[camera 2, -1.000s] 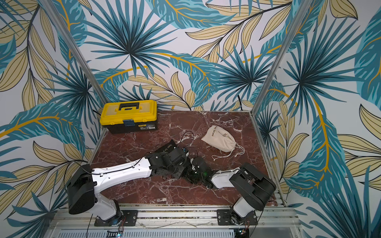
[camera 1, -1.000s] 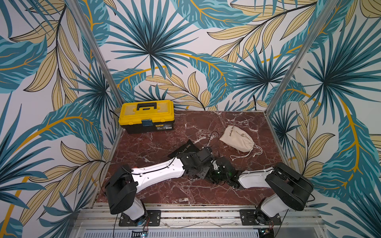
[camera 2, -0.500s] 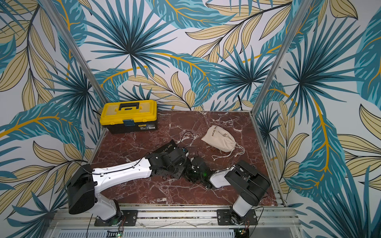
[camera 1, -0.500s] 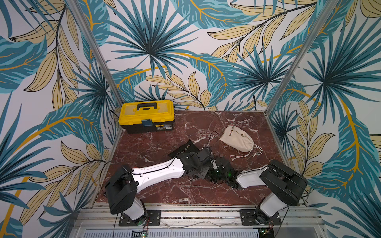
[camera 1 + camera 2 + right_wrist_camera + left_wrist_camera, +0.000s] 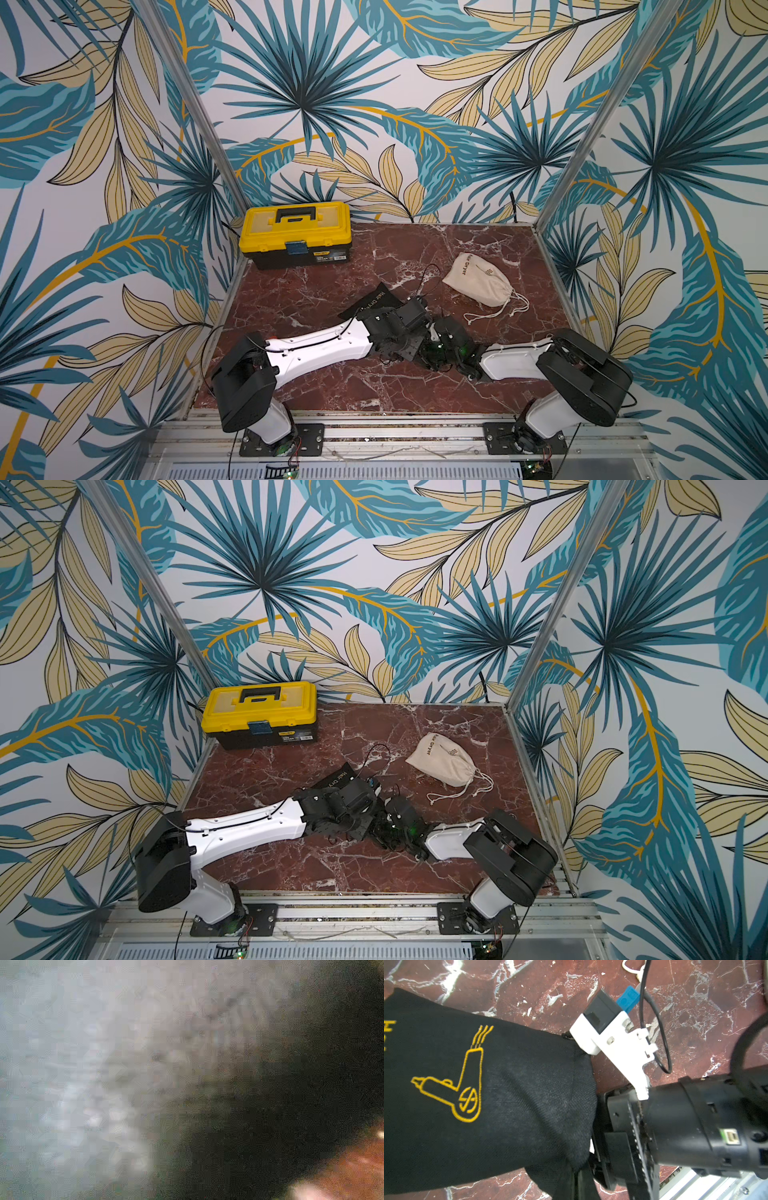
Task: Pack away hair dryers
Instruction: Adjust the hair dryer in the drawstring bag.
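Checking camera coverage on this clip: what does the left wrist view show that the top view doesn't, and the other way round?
Left wrist view only: the yellow dryer emblem on the black bag, seen close up. Top view only: the yellow toolbox at the back and the beige bag with its loose drawstring. Both: the black bag, a thin black cord and the red marble table.

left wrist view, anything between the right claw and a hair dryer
Yes: the black Hair Dryer bag. Its cloth hides whatever is inside, and no dryer shows in any view. The right claw is at the bag's mouth, its white camera bracket outside the cloth. The black cord nearby is the right wrist camera's cable.
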`<state>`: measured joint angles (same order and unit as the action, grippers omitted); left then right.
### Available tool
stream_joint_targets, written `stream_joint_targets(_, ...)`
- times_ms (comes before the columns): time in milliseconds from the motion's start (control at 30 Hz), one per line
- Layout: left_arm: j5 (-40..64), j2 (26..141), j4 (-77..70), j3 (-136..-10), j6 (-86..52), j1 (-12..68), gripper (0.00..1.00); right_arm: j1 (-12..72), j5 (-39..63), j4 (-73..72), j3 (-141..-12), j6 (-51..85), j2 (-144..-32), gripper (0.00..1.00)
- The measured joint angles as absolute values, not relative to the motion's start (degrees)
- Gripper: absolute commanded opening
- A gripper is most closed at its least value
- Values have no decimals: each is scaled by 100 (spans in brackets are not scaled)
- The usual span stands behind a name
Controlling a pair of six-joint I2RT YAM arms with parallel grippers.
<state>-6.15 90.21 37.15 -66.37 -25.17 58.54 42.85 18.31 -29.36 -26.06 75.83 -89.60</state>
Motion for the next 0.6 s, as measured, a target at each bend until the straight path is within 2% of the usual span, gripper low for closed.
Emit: stream_joint_targets(600,-543,9021,3553,-6545,-2646,5839,0,4309,1894,-3253,-2663,7725,-9266,32)
